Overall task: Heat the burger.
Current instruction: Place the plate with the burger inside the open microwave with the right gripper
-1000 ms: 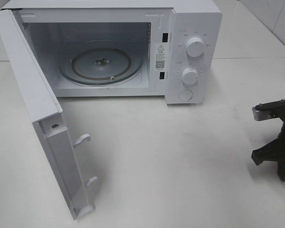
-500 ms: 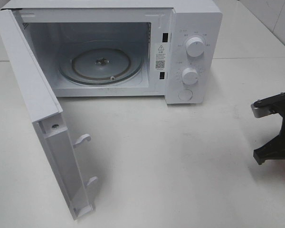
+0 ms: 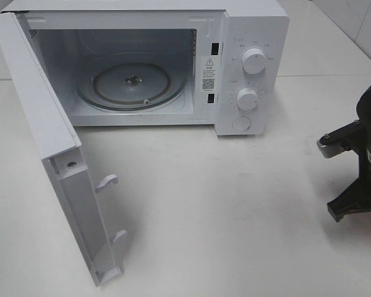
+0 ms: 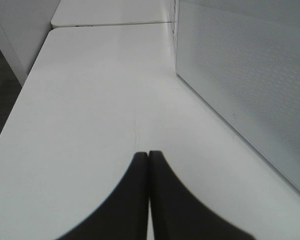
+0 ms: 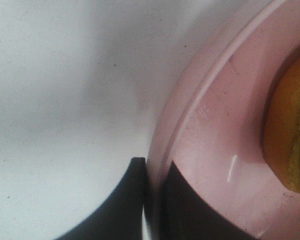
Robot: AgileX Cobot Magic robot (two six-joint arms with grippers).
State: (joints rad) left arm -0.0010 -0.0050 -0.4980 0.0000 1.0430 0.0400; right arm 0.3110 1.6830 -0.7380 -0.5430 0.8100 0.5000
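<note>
Pinching the pink plate (image 5: 210, 130) by its rim, your right hand (image 5: 154, 165) has the burger (image 5: 290, 135). Lift it level into the microwave (image 3: 247, 25).

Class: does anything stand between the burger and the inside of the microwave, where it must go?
Nothing visible does. The door of the microwave stands open and its turntable is bare. The burger sits on the pink plate, whose rim the right pincer grips.

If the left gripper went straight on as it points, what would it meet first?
Nothing, it seems: only bare table lies ahead of the shut left gripper; the microwave door stands off its line.
</note>
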